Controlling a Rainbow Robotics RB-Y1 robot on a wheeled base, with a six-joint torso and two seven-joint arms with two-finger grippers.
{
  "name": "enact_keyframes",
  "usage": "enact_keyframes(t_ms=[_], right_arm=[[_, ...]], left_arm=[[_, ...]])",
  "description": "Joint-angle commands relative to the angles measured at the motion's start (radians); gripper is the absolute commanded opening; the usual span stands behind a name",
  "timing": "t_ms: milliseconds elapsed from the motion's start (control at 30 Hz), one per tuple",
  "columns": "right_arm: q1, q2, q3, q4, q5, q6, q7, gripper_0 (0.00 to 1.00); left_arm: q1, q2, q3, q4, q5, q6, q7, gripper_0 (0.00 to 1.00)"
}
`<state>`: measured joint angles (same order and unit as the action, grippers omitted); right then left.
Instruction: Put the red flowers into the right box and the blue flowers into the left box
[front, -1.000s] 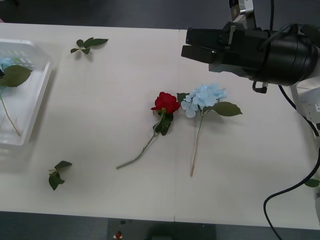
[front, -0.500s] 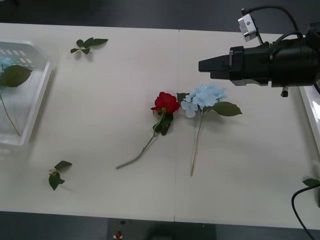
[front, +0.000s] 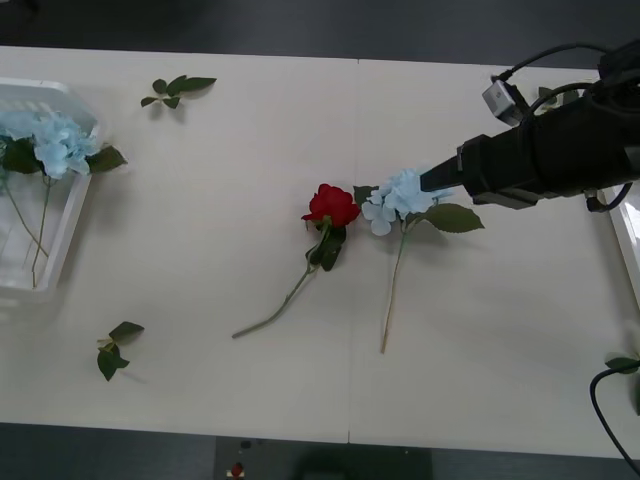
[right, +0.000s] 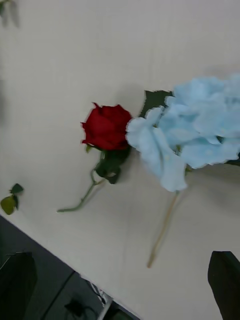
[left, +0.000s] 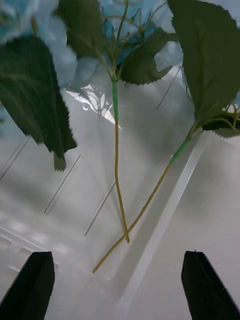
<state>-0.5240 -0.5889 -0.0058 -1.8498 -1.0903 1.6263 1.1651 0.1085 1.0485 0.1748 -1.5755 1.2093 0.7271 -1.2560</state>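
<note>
Right gripper (front: 432, 180), fingers apart, hovers at the blue flower (front: 405, 195) mid-frame on the table (front: 220, 220), beside a red rose (front: 331, 205). Left gripper (left: 119, 280), fingers apart, over the left box (front: 60, 235) at far left — blue flowers (front: 55, 140) inside, box partly cut off.

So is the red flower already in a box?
No, the red flower lies on the table beside a blue flower, with the right hand at that blue flower.

A lab or office test bench. A plain white table (front: 250, 400) stands on dark flooring (front: 300, 25). Black cables (front: 600, 400) trail beside it.
</note>
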Motion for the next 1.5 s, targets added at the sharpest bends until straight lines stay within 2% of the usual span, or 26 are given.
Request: enact_keyframes(t_ms=[33,233,333,400,467,633,867,967,1267,1500], right_arm=[[-0.022,-0.035,0.098,-0.045,0.107,0.024,-0.125,1.00],[-0.022,-0.038,0.224,-0.043,0.257,0.015,-0.145,1.00],[-0.022,-0.038,0.280,-0.031,0.316,0.003,-0.150,1.00],[-0.022,-0.038,0.323,-0.019,0.363,-0.014,-0.153,1.00],[-0.022,-0.037,0.348,-0.002,0.388,-0.031,-0.156,1.00],[-0.022,-0.015,0.409,0.053,0.446,-0.102,-0.163,1.00],[-0.022,0.034,0.440,0.130,0.501,-0.172,-0.163,1.00],[-0.022,0.055,0.452,0.165,0.520,-0.209,-0.162,1.00],[-0.022,0.095,0.503,0.228,0.570,-0.292,-0.177,1.00],[-0.022,0.109,0.552,0.277,0.607,-0.355,-0.200,1.00]], left_arm=[[0.022,0.056,0.032,-0.014,0.029,-0.028,-0.031,0.78],[0.033,0.056,0.094,-0.038,0.159,-0.025,-0.040,0.79],[0.031,0.057,0.150,-0.070,0.279,0.026,-0.045,0.79],[0.030,0.062,0.195,-0.130,0.311,0.098,-0.036,0.87],[0.031,0.062,0.212,-0.193,0.300,0.133,-0.025,0.99],[0.023,0.062,0.200,-0.365,0.197,0.138,0.104,1.00],[-0.043,0.038,0.054,-0.537,-0.011,0.138,0.217,1.00],[-0.110,-0.002,-0.063,-0.577,-0.120,0.136,0.228,1.00],[-0.305,-0.170,-0.380,-0.557,-0.387,0.140,0.228,1.00],[-0.451,-0.335,-0.647,-0.523,-0.797,0.325,0.271,1.00]])
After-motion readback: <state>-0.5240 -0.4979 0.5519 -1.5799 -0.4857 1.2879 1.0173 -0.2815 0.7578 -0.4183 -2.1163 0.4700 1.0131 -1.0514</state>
